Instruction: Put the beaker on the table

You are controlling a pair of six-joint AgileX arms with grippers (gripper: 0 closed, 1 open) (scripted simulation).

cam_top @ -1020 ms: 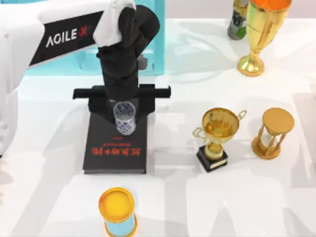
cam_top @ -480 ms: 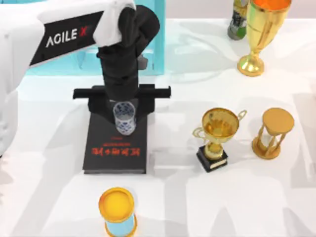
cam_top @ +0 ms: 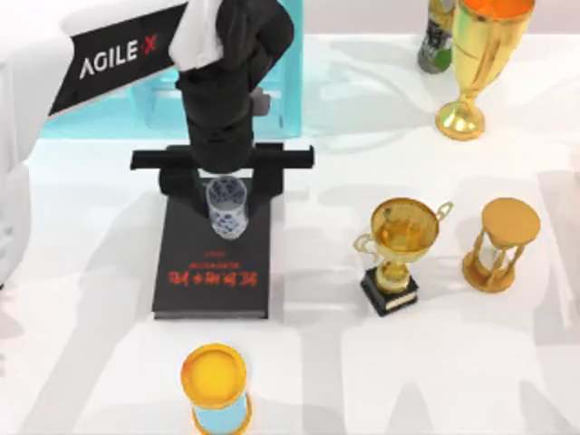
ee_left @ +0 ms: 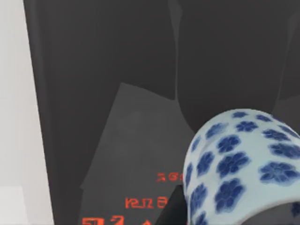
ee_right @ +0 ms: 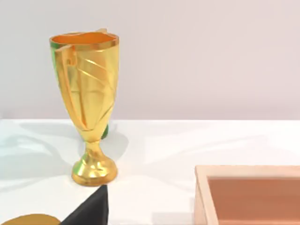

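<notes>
The beaker, a small white cup with blue flowers, hangs upright over the far half of a black book with red lettering. My left gripper comes down from above and is shut on it. In the left wrist view the beaker is close up, with the book's cover below it. The glossy white table spreads all around the book. A dark part of my right gripper shows at the edge of the right wrist view.
A gold-topped light-blue cylinder stands near the front edge. A small gold trophy and an hourglass stand to the right. A tall gold trophy, a bottle and a turquoise shelf are at the back.
My left gripper has risen a little with the beaker in it, and the beaker now sits slightly farther back over the book. Nothing else has moved.
</notes>
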